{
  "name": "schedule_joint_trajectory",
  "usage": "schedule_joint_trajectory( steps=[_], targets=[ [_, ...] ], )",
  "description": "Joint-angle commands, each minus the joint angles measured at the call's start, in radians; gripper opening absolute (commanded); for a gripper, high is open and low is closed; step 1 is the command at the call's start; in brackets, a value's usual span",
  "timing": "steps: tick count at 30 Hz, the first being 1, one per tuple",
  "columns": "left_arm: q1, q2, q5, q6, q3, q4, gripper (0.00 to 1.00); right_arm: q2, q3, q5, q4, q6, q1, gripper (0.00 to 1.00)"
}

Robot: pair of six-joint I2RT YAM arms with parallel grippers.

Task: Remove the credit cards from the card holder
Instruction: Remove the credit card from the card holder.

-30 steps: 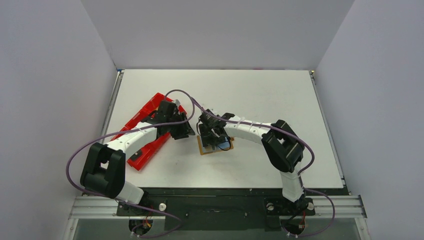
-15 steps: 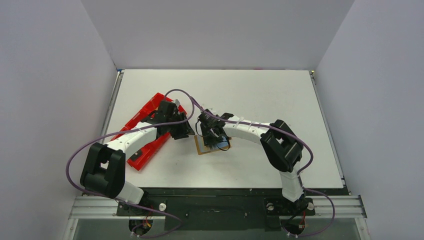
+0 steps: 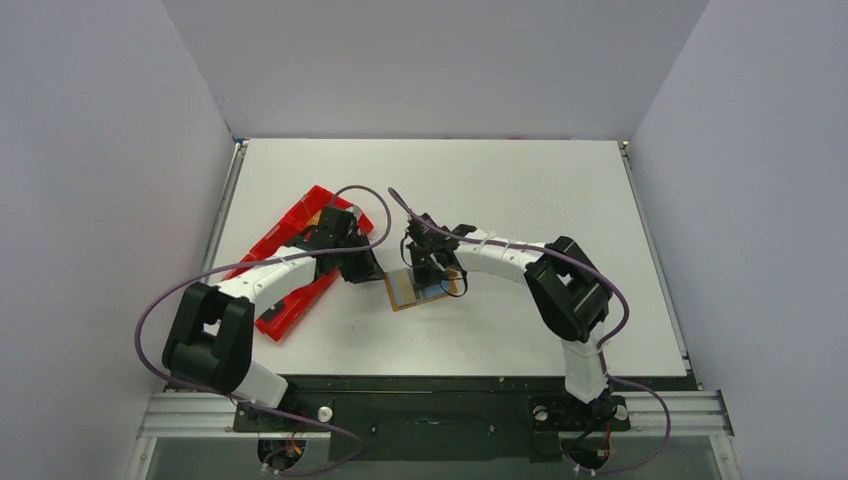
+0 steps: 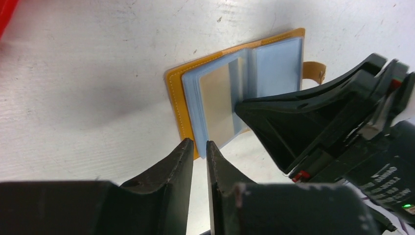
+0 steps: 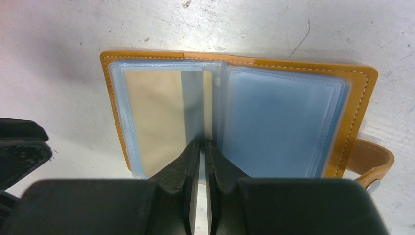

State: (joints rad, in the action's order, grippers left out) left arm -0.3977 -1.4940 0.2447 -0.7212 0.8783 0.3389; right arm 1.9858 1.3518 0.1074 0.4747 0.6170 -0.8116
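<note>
Card holder [image 5: 357, 83]: you have it lying open and flat, pages up, near the middle of the table [image 3: 520, 190].
Long axis: roughly 9 to 3 o'clock in your top view, with the strap [image 5: 374, 164] at the 3 o'clock end.
Credit card: cream with a grey stripe, on the page away from the strap.
Right gripper [image 5: 202, 147]: nearly closed, pinching a thin leaf [image 5: 193, 107] at the fold; you cannot tell whether it is a card or a sleeve.
Left gripper [image 4: 199, 147]: narrowed to a slit at the holder's corner; it is empty.
Views: both your wrist cameras show the pinch; from the top, the gripper hides it.
Red tray [image 3: 300, 215]: at 9 o'clock, apart from the holder.
</note>
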Motion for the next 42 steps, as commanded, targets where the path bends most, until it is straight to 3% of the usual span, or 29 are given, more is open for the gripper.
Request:
schedule_joint_trajectory(
  steps=[1, 12, 42],
  targets=[
    [-0.022, -0.020, 0.020, 0.004, -0.008, -0.055, 0.13, 0.065, -0.078, 0.022, 0.001, 0.008, 0.014, 0.05],
    [-0.080, -0.105, 0.028, -0.020, 0.006, -0.108, 0.04, 0.082, -0.112, 0.067, -0.038, 0.023, 0.032, 0.00],
    [-0.107, -0.176, -0.019, -0.035, -0.001, -0.119, 0.00, 0.085, -0.145, 0.089, -0.067, 0.026, 0.048, 0.00]
  ],
)
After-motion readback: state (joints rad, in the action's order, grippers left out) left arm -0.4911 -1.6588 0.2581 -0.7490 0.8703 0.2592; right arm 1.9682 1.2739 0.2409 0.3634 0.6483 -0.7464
